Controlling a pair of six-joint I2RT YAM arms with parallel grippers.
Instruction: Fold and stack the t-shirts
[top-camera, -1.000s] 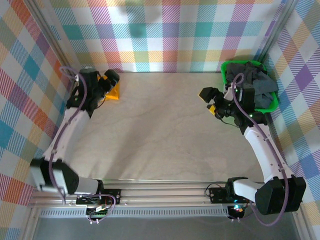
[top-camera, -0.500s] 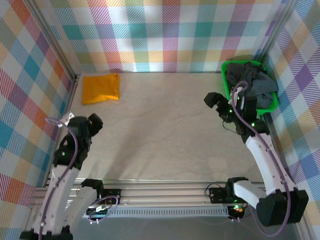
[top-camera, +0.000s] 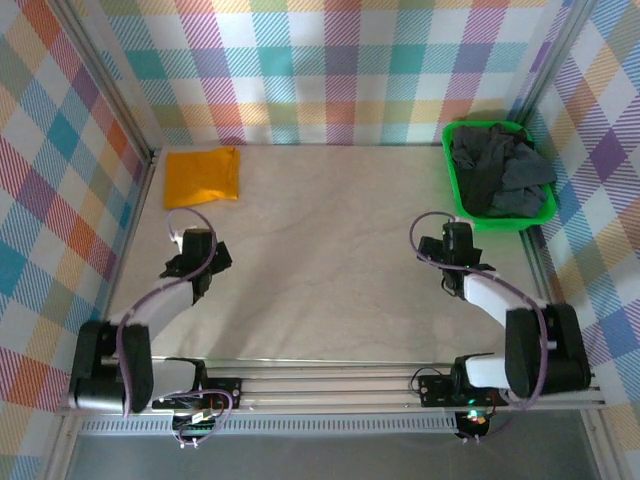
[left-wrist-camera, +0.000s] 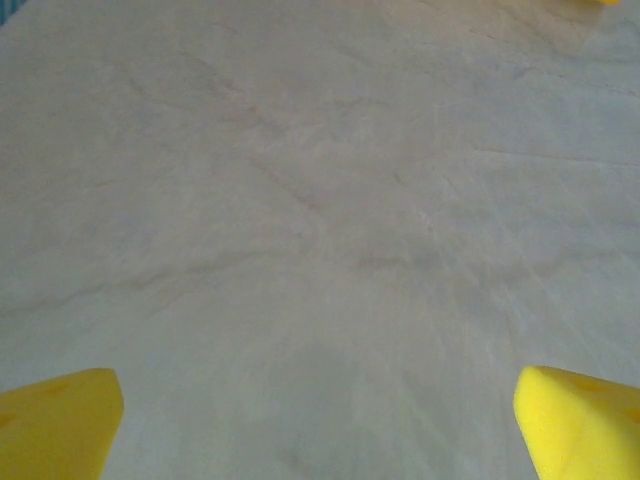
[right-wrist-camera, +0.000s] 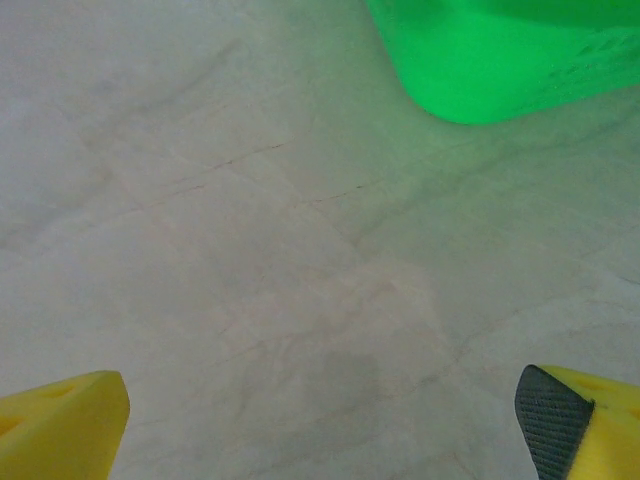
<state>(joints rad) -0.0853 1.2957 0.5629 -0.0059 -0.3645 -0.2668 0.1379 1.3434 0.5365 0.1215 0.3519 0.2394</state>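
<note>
Bench (top-camera: 330, 260) is looking matt, veined. Orange t-shirt (top-camera: 202, 176) and grey t-shirts (top-camera: 498, 172) are showing soft matt cloth. Basket (top-camera: 505, 221) is looking smooth glossy plastic.

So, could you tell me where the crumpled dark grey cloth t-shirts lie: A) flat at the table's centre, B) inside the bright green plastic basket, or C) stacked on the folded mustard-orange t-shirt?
B: the dark grey cloth t-shirts sit heaped inside the bright green plastic basket at the far right.

Left arm (top-camera: 160, 300) and right arm (top-camera: 492, 294), based at opposite ends of the aluminium rail (top-camera: 330, 385): links were white, joints black, purple cable looped at each wrist. Left gripper (left-wrist-camera: 320, 430) and right gripper (right-wrist-camera: 320, 430) had yellow fingers, one with a black pad (right-wrist-camera: 550, 420).
</note>
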